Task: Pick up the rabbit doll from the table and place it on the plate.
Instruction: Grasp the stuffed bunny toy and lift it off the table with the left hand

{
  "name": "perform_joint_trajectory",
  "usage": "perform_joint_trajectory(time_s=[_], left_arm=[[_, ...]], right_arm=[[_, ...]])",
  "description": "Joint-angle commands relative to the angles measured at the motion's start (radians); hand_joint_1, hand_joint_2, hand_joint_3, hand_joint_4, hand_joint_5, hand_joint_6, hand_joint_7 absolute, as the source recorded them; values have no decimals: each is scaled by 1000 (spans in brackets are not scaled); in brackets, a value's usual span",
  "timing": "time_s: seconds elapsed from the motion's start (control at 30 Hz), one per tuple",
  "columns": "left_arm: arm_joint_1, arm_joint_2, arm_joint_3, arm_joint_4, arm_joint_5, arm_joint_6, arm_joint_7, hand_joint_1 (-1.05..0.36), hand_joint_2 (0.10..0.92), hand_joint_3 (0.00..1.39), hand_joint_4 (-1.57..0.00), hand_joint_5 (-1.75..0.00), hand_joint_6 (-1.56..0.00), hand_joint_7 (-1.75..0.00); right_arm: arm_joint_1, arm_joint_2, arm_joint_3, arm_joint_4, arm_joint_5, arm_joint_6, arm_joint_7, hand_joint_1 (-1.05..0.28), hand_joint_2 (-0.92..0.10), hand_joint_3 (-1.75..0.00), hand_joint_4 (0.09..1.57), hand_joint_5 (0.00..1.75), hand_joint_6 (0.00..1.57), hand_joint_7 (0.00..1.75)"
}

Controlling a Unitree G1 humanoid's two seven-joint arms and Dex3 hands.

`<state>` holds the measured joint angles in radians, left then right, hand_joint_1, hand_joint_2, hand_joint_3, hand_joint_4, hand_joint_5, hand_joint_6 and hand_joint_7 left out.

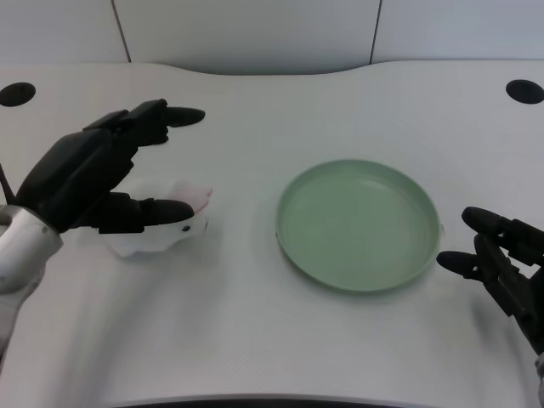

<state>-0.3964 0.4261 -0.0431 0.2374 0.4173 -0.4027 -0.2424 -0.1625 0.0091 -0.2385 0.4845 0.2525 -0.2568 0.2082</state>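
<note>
Lying on the white table [255, 340] are one rabbit doll [174, 223] and one green plate [357, 223], apart. The left hand [93, 174] is hovering spread wide over the doll, holding nothing and hiding part of it.

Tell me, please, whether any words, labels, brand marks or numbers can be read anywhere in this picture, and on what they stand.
None can be read: the green plate, the white rabbit doll, the white table and the left hand show no lettering, label or number in the head view.
</note>
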Motion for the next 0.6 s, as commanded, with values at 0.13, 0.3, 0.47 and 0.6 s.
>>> perform_joint_trajectory(time_s=[0.13,0.3,0.47,0.6], left_arm=[[-111,90,-93,-12,223,90,26,-894,921,92,1,-285,-3,-228],[-190,101,-167,42,280,164,-55,-943,921,98,1,-134,-3,-128],[-327,80,-257,249,284,217,-148,-972,890,51,1,-2,1,-3],[-427,42,-310,448,277,218,-157,-981,877,29,1,1,-5,-3]], right_arm=[[18,-5,-2,-21,10,-7,2,-213,-921,-329,1070,418,1114,4],[26,-6,-3,-37,16,14,-3,-209,-921,-333,1061,417,1113,3],[31,-5,-1,-43,6,17,-16,-181,-921,-346,1069,418,1126,9],[32,-1,-2,-46,12,31,-23,-179,-921,-352,1074,417,1124,7]])
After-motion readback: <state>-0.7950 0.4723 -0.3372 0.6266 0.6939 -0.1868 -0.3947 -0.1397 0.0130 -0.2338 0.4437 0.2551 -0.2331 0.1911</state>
